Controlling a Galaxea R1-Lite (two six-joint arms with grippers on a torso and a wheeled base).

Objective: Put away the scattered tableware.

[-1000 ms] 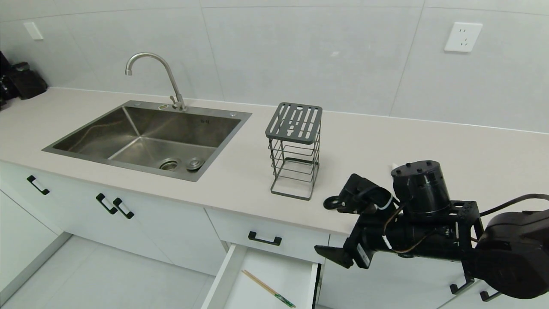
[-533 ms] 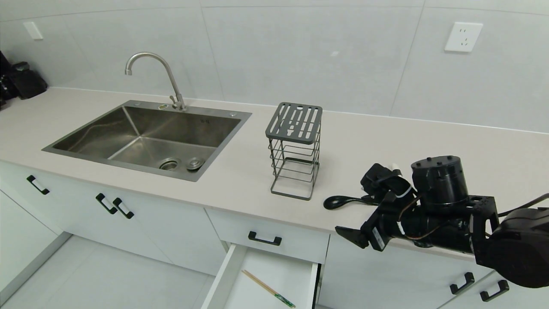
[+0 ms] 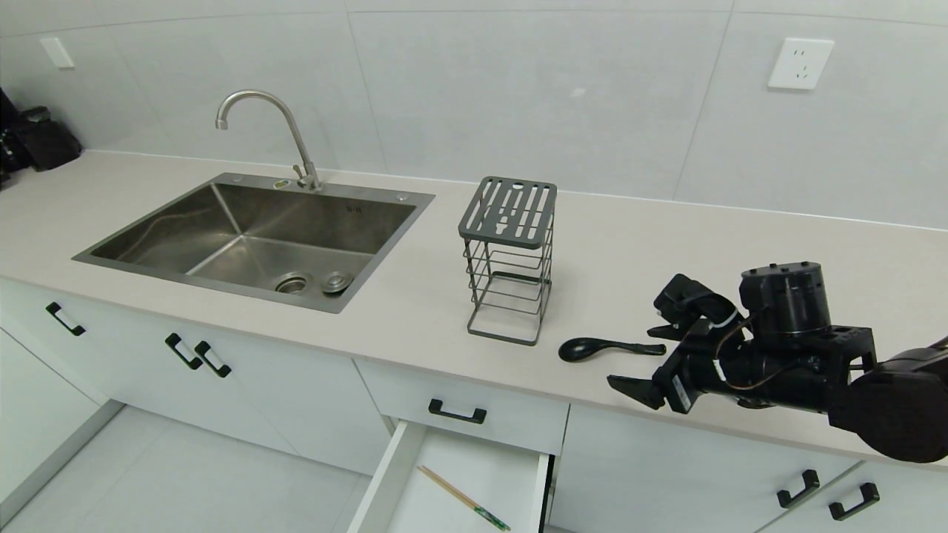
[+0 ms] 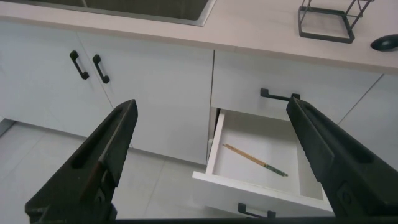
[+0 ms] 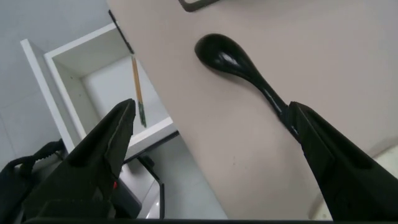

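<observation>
Hovering over the counter at near right, the right gripper is holding its jaws apart above the handle of the black spoon. The left gripper is gaping before the open drawer.

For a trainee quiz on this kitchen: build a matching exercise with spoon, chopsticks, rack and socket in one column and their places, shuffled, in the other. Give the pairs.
1 spoon
2 chopsticks
3 rack
4 socket

A in the open drawer
B on the wall
C lying on the counter by the right pincer
D standing between sink and spoon

Pairs: 1-C, 2-A, 3-D, 4-B
</observation>
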